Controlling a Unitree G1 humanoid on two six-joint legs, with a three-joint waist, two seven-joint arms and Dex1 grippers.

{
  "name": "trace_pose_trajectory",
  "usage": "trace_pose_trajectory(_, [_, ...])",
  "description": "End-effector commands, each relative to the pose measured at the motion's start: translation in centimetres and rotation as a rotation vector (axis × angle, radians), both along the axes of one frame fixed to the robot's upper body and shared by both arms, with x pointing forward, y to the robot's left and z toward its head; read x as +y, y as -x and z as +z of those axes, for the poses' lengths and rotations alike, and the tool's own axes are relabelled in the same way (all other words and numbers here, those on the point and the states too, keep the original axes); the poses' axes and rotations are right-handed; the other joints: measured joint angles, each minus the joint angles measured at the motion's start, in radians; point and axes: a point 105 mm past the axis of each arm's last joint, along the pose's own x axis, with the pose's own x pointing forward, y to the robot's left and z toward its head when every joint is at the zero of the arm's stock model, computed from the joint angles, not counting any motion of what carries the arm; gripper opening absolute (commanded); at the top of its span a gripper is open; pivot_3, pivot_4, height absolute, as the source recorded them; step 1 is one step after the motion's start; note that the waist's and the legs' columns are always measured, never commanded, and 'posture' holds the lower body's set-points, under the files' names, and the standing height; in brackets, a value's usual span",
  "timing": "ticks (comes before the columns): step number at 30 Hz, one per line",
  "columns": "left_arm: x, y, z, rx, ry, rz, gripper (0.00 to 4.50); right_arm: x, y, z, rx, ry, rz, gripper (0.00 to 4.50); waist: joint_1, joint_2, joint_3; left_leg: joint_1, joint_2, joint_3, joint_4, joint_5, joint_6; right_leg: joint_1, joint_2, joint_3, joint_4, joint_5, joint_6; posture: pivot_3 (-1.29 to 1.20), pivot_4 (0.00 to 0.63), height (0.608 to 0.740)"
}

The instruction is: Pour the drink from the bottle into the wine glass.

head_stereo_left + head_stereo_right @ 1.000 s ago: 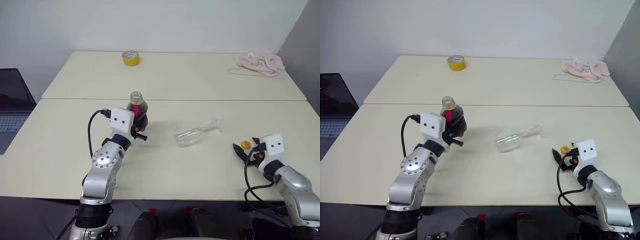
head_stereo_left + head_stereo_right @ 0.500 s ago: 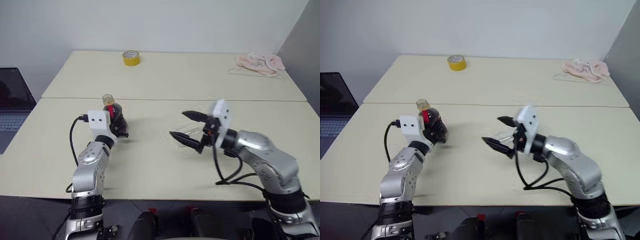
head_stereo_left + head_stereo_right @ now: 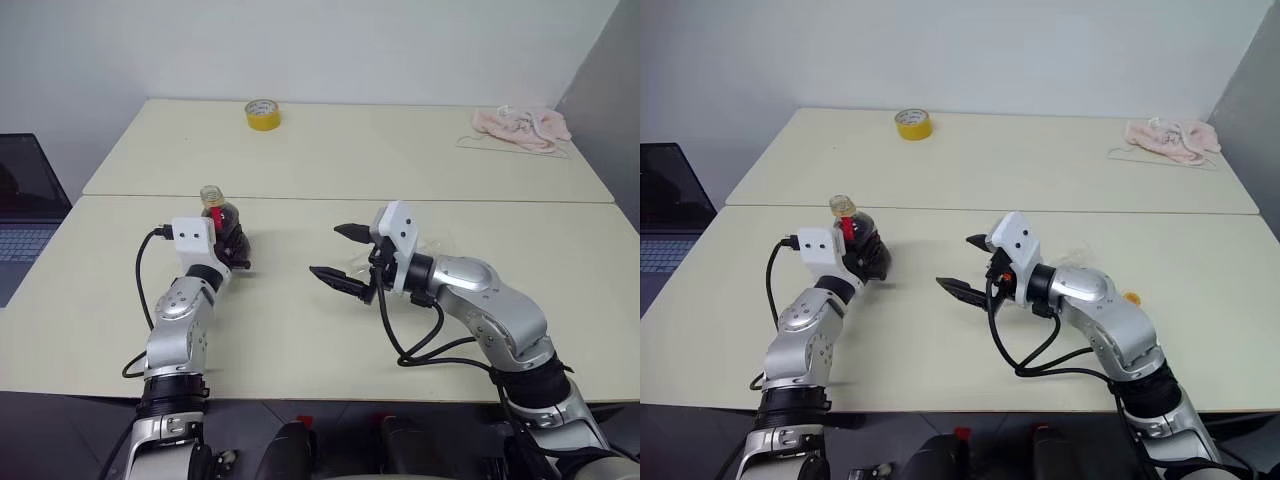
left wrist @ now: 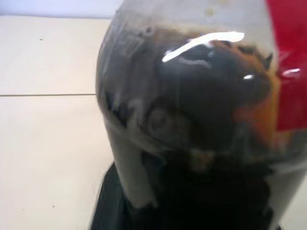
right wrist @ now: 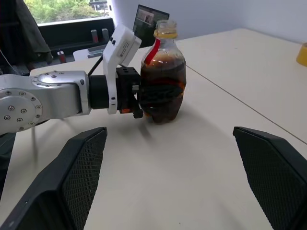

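Bottle handling: uncapped, part-full, thin-walled; belly will dent, so grip low.
Left gripper fingers clasp its belly; right gripper, at three o'clock, gapes empty.

Yellow tape roll at 12 o'clock on far table. Pink cloth at 2 o'clock. Laptop at 9 o'clock, off table edge.

Wine glass at 3 o'clock of the bottle, mostly hidden behind the right gripper's white housing, reduced to a faint clear smudge. Bottle's belly cut off by the left wrist view's edges, blurred. Left gripper fingers masked by dark drink; contact undecidable.
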Motion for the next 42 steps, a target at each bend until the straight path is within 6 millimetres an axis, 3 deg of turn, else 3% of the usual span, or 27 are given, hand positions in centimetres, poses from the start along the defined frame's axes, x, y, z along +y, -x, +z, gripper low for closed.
trace_pose_trajectory(1, [0.6,0.3,0.7,-0.037,-0.016,-0.009,2.79,0.3,0.7,1.2,-0.05,-0.023,0.017,4.5,0.0,0.0,0.0,0.0,0.0,0.0,0.0,0.0,0.0,0.0,0.0,0.0,0.0,0.0,0.0,0.0,0.15,0.74])
trace_pose_trajectory(6, [0.6,0.6,0.7,-0.039,-0.019,-0.015,4.47,0.3,0.8,1.2,-0.049,-0.026,0.018,4.5,0.0,0.0,0.0,0.0,0.0,0.0,0.0,0.0,0.0,0.0,0.0,0.0,0.0,0.0,0.0,0.0,0.15,0.74])
trace_pose_trajectory(18, [-0.1,2.4,0.7,-0.046,-0.037,-0.054,4.47,-0.1,1.6,1.0,-0.055,-0.013,0.04,4.5,0.0,0.0,0.0,0.0,0.0,0.0,0.0,0.0,0.0,0.0,0.0,0.0,0.0,0.0,0.0,0.0,0.15,0.74])
trace_pose_trajectory(23, [0.6,3.3,1.0,-0.06,-0.056,-0.007,4.47,-0.8,2.6,1.0,-0.051,-0.009,0.069,4.5,0.0,0.0,0.0,0.0,0.0,0.0,0.0,0.0,0.0,0.0,0.0,0.0,0.0,0.0,0.0,0.0,0.15,0.74])
trace_pose_trajectory(27, [1.5,4.4,1.5,-0.087,-0.065,0.061,4.47,-1.7,3.3,0.8,-0.032,0.005,0.087,4.5,0.0,0.0,0.0,0.0,0.0,0.0,0.0,0.0,0.001,0.0,0.0,0.0,0.0,0.0,0.0,0.0,0.15,0.74])
trace_pose_trajectory(33, [2.4,6.2,0.5,-0.054,-0.09,0.106,4.47,-4.6,2.9,-0.3,-0.025,0.073,0.016,4.5,0.002,0.0,0.0,0.0,0.0,0.0,0.0,-0.002,0.004,0.001,0.0,0.0,-0.001,0.0,0.0,0.0,0.15,0.74])
trace_pose_trajectory(37, [-0.6,8.1,-1.0,-0.006,-0.123,-0.051,4.47,-7.9,2.2,-1.0,-0.038,0.145,-0.098,4.5,0.002,0.0,0.0,0.0,0.001,0.0,0.0,-0.002,0.004,0.002,0.0,0.0,-0.001,0.0,0.0,0.0,0.15,0.74])
trace_pose_trajectory(42, [-2.6,8.5,-1.4,0.004,-0.116,-0.138,4.47,-8.9,1.7,-1.1,-0.076,0.185,-0.148,4.5,0.003,0.0,0.0,0.002,0.001,0.0,0.0,-0.002,0.004,0.003,0.001,0.0,-0.001,0.0,0.0,0.0,0.15,0.74])
